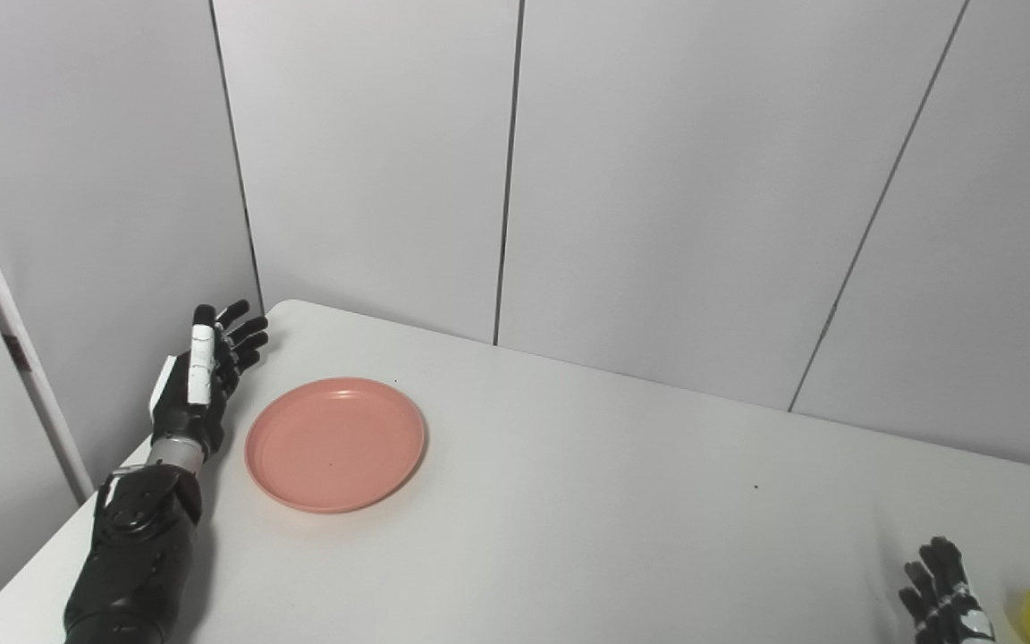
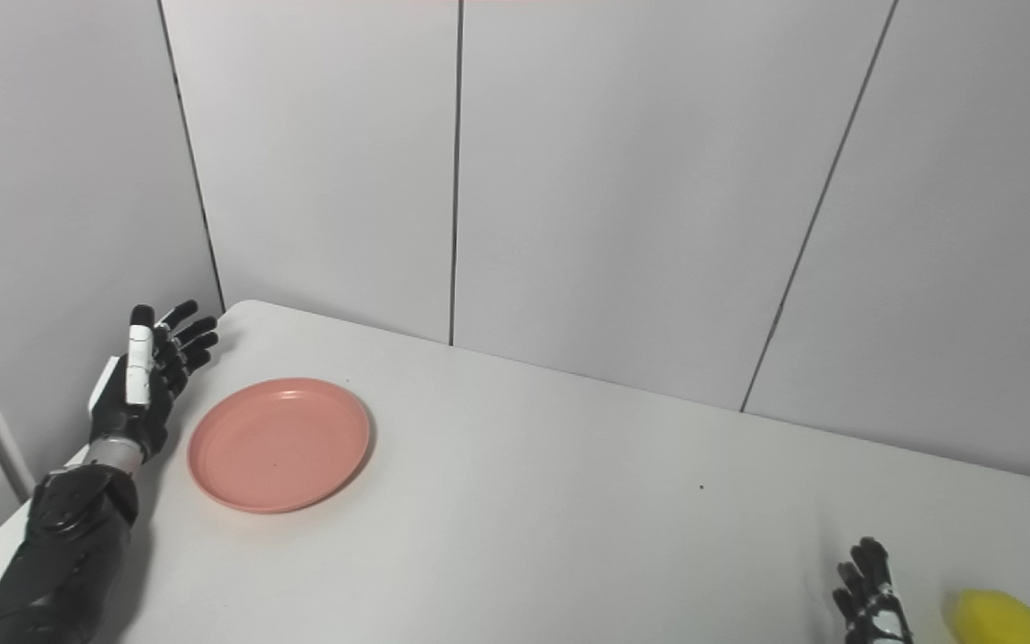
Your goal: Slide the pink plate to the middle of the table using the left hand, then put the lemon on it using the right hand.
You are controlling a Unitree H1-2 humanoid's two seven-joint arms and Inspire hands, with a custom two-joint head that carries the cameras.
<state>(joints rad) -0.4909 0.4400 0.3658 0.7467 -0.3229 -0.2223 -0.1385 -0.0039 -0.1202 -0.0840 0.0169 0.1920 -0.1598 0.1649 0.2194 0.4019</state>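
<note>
— Plate [image 1: 334, 444] position, please.

— We record the pink plate lying flat on the white table [image 1: 586, 501], toward the left side and nearer the far left corner than the middle. It is bare; nothing rests on it.

— Left hand?

— We find the left hand [image 1: 202, 380] just beside the plate's left rim, at the table's left edge. Its fingers [image 1: 242, 333] are stretched out and spread, pointing toward the far wall [image 1: 372, 161]. It holds nothing. It does not touch the plate; a narrow strip of table shows between them.

— And the lemon?

— We note the lemon [image 2: 998, 617] at the near right corner of the table, cut partly by the bottom edge of the picture, well apart from the plate.

— Right hand?

— We see the right hand [image 2: 873, 595] just left of the lemon, only its upper part in view. The fingers stand extended and apart, grasping nothing. A small gap separates them from the lemon.
</note>
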